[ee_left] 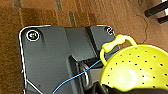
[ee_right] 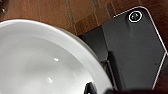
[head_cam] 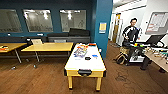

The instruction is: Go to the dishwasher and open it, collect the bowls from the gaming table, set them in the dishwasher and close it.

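The gaming table (head_cam: pixel 75 65), with yellow sides and a white top, stands straight ahead in the head view. A flat black piece (head_cam: pixel 87 58) and a flat blue piece (head_cam: pixel 94 56) rest on its top, beside colourful printed sheets (head_cam: pixel 80 51). In the left wrist view, a yellow-green perforated bowl with a loop handle (ee_left: pixel 136 68) hangs above the floor and the robot's dark base, with my left gripper (ee_left: pixel 100 88) on its rim. The right wrist view has a white bowl (ee_right: pixel 37 60) held the same way by my right gripper (ee_right: pixel 90 90). The dishwasher is out of view.
Two yellow-topped desks (head_cam: pixel 47 46) (head_cam: pixel 10 46) stand to the left of the table. A teal pillar (head_cam: pixel 103 25) rises behind it. On the right are a person (head_cam: pixel 131 32) with a control rig, a bag (head_cam: pixel 121 58) on the floor and a foosball table (head_cam: pixel 160 56).
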Available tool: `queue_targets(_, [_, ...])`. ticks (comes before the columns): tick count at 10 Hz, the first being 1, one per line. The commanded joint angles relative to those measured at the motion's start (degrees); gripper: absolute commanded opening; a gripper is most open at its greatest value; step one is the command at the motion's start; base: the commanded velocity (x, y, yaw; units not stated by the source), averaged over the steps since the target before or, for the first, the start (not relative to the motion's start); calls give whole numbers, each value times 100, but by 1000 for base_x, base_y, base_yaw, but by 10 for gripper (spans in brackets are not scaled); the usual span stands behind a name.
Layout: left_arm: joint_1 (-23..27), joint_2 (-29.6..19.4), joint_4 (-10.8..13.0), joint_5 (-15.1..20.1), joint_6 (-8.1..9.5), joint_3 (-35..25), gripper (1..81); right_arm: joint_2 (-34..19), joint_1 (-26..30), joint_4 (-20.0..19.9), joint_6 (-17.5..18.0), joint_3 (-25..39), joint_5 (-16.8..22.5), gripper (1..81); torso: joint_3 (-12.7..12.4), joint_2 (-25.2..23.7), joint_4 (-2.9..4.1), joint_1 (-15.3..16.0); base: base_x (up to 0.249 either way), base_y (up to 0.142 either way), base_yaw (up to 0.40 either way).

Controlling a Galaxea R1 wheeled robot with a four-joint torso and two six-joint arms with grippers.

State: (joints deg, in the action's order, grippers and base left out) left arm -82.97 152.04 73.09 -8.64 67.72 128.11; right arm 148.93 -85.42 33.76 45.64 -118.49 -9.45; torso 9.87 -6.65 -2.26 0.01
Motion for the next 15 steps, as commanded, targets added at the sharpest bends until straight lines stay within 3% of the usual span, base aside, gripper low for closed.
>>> queue_targets(1, [276, -86, 56, 91, 4, -67, 10, -133, 266, 140, -20, 161, 66, 10, 0, 2, 0, 0, 0, 0, -339])
queue_targets(15, [233, 231, 56, 135, -13, 241, 10, -45, 222, 263, -20, 126, 57, 10, 0, 0, 0, 0, 0, 0, -356])
